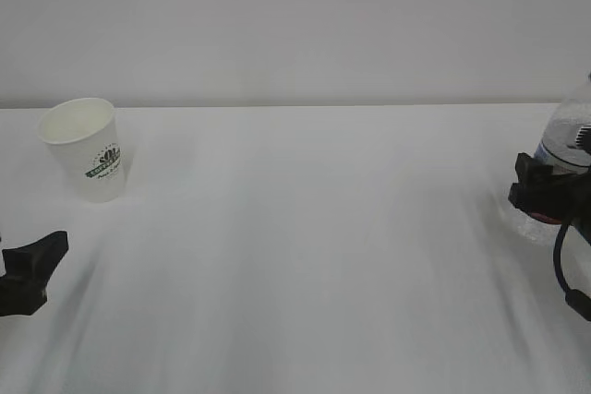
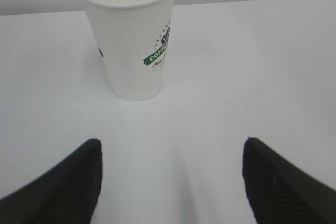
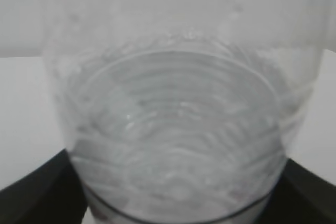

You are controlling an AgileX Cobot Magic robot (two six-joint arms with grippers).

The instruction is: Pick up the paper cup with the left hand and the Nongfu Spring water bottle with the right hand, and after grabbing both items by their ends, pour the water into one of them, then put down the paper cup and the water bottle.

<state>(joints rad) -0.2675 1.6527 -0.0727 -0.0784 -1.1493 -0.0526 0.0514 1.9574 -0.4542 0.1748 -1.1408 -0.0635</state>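
Right up against the right wrist camera sits the Nongfu Spring water bottle (image 3: 176,129), its clear ribbed body filling the view, with a dark finger (image 3: 37,190) of the right hand on either side of it. The jaws stand wide around the bottle, the plastic sitting between them; whether the fingers actually press on it cannot be told. From the exterior view, the right hand (image 1: 545,193) is at the far right edge of the white table (image 1: 314,256), wrapped around the bottle (image 1: 565,140) low on its body.

Over on the left, the left hand (image 1: 32,269) hovers low near the table edge, its fingers (image 2: 63,187) spread apart and holding nothing. Ahead of it, clear of both fingertips, the paper cup (image 2: 131,40) stands upright on the table, green logo facing right in the wrist view. Cup and bottle are well apart, at opposite ends of the table.
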